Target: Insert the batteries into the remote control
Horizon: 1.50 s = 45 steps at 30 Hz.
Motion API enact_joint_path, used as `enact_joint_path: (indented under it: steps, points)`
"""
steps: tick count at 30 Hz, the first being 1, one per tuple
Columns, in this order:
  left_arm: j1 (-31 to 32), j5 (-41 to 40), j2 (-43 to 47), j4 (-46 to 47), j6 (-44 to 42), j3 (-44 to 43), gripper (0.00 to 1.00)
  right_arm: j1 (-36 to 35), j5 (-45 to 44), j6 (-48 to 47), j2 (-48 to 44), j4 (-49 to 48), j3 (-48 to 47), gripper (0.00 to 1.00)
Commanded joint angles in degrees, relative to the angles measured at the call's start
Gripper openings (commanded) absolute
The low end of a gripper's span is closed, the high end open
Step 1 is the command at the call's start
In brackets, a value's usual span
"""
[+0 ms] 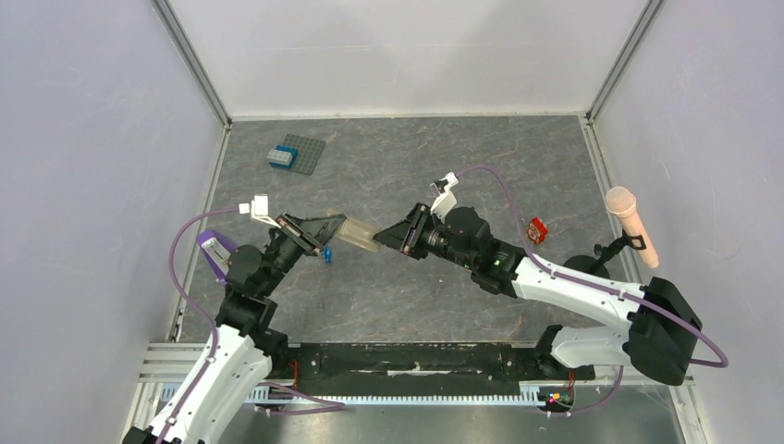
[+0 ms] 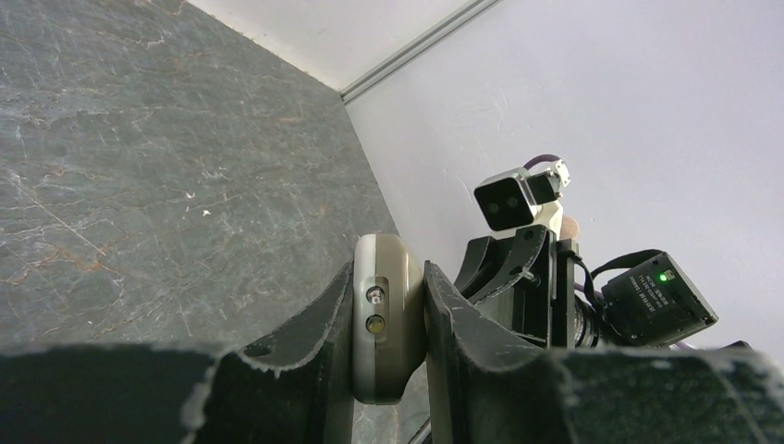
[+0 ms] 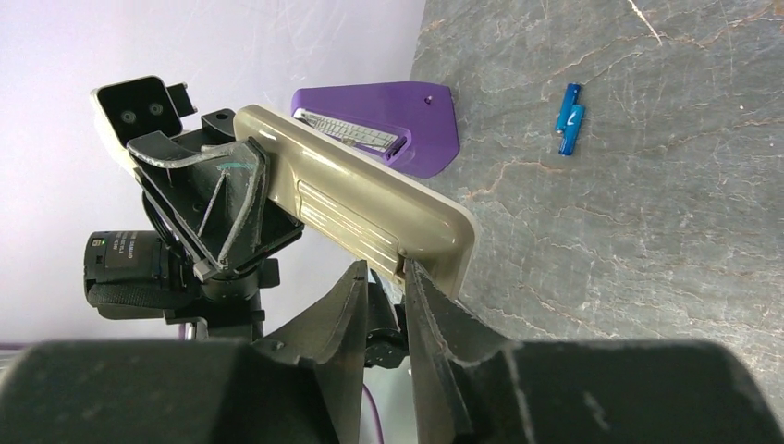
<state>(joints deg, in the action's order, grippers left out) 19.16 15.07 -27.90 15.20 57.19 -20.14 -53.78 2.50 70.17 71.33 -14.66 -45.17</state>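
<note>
Holding the remote control (image 3: 370, 199) aloft over the desk's (image 1: 416, 305) left half, my left pincer (image 2: 388, 277) clamps one end. My right pincer (image 3: 384, 277), nearly together at the back cover (image 3: 347, 222), gripping or not I cannot tell, should pull straight. Below lie the batteries (image 3: 569, 118).

The bench (image 1: 416, 305) is dark grey, marbled with pale and rusty veins. The remote control (image 3: 370, 199) is beige, and the batteries (image 3: 569, 118) are bright blue. The left tool (image 1: 331, 228) and right tool (image 1: 381, 242) are black. The brick (image 1: 280, 157) is blue and its studded plate (image 1: 308, 148) grey. The cables (image 1: 180, 268) are purple, the microphone (image 1: 631, 222) is pale pink, and the small block (image 1: 536, 229) is red and white.
</note>
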Motion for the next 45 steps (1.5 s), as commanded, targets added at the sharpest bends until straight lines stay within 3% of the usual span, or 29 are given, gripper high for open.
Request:
enact_joint_path:
  steps: [1, 15, 20, 25, 34, 40, 45]
  points:
    - [0.3, 0.7, 0.2, 5.8, 2.7, 0.3, 0.02, -0.1, -2.0, -1.3, 1.0, 0.2, -2.5, 0.24]
    - [0.3, 4.8, 0.1, 14.7, 6.2, 1.8, 0.02, -0.1, -3.8, 1.1, 3.8, -0.9, -1.8, 0.2]
    - [0.3, 5.9, -0.3, 17.9, 9.5, 2.2, 0.02, -0.1, -0.1, 2.7, 3.7, -9.8, 2.0, 0.2]
    - [0.3, 6.8, -1.0, 14.9, 9.2, 0.4, 0.02, -0.1, 2.4, 4.4, 3.9, -15.6, 3.4, 0.2]
    - [0.3, 4.2, -0.8, 13.3, 5.9, 0.6, 0.02, -0.3, 0.4, 2.4, 3.1, -8.7, 1.3, 0.21]
    - [0.3, 5.6, -3.7, 16.4, 6.2, 1.2, 0.02, -0.2, 2.8, 2.9, 4.0, -15.0, 2.8, 0.22]
    - [0.3, 4.2, -2.8, 12.6, 4.0, 1.3, 0.02, -0.2, 3.8, 1.9, 3.3, -18.8, 2.4, 0.21]
